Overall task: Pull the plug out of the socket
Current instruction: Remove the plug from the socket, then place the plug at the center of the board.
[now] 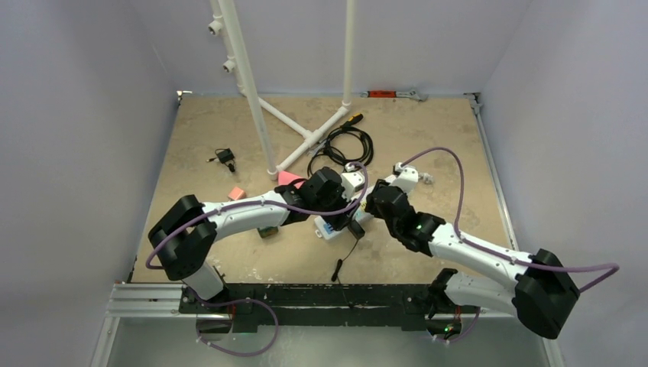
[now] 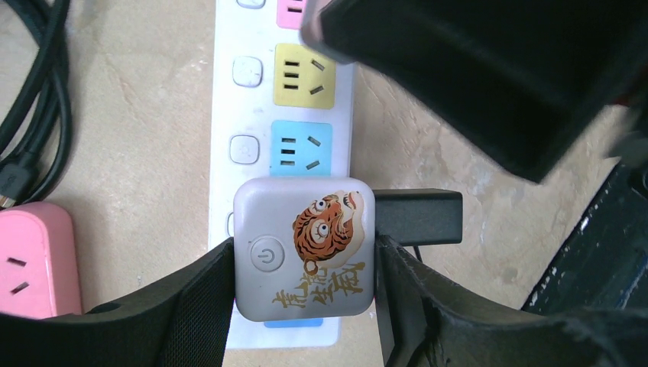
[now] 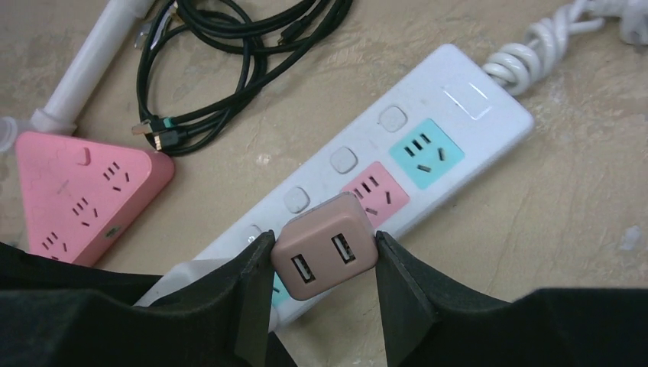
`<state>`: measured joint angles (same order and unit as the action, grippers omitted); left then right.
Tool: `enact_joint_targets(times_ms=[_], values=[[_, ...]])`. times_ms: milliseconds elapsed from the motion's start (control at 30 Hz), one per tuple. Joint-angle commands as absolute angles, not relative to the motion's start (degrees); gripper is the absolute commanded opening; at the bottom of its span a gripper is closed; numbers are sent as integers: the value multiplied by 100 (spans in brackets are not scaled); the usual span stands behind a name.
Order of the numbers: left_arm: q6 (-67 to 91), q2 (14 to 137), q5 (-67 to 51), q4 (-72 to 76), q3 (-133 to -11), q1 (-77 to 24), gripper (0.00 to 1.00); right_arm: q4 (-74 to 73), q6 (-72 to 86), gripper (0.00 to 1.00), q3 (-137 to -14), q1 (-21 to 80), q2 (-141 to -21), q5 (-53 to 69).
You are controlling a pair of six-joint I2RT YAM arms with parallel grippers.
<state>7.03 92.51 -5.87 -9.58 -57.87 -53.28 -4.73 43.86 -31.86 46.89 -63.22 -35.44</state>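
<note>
Top external shows a tan table walled in white, middle crowded, far-right corner open. Left gripper pinches the tiger plug on the power strip. Right gripper pinches a brown USB plug in the air above it, near a pink triangular socket.

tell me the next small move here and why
Probably move the right gripper away from the power strip: it is shut on the usb charger, already pulled out, and the left gripper clamps the tiger plug, which should steady the strip.
</note>
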Motion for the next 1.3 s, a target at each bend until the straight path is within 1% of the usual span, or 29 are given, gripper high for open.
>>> enact_joint_targets(times_ms=[0,200,433,600,667,733,800,867,900,967,1133,1267], values=[[1006,9461,246,-1015,-5757,-5217,0,-576,4276,0,-3305,4329,-5743,-3718],[1280,9814,295,-633,-6094,-5186,0,-573,4184,0,-3148,3975,-5222,-3465],[1392,10595,222,-385,-6972,-5177,0,-789,4158,0,-3029,3959,-4514,-3190],[1371,10813,39,-258,-7256,-5130,0,-1182,4218,0,-2978,3963,-3822,-3132],[1365,10777,25,-231,-7259,-5087,18,-1276,4183,0,-2982,3961,-3602,-3032],[1311,10660,35,-264,-7267,-5072,40,-1211,4039,0,-2956,3959,-3424,-2765],[1234,10467,90,-274,-7246,-5060,59,-1146,3904,0,-2953,3962,-3284,-2678],[1182,10199,70,-245,-7198,-5046,74,-1132,3806,0,-2976,3957,-3224,-2467],[1183,10030,53,-231,-7160,-5033,80,-1113,3761,0,-2982,3963,-3189,-2355],[1221,9660,27,-209,-7066,-5015,85,-1000,3558,0,-2967,3963,-3080,-2043],[1178,8661,-28,-347,-6777,-4982,93,-700,3159,0,-2908,3959,-2906,-1142],[1075,8118,97,-729,-6809,-4827,95,-338,2867,0,-2804,3970,-3044,-329]])
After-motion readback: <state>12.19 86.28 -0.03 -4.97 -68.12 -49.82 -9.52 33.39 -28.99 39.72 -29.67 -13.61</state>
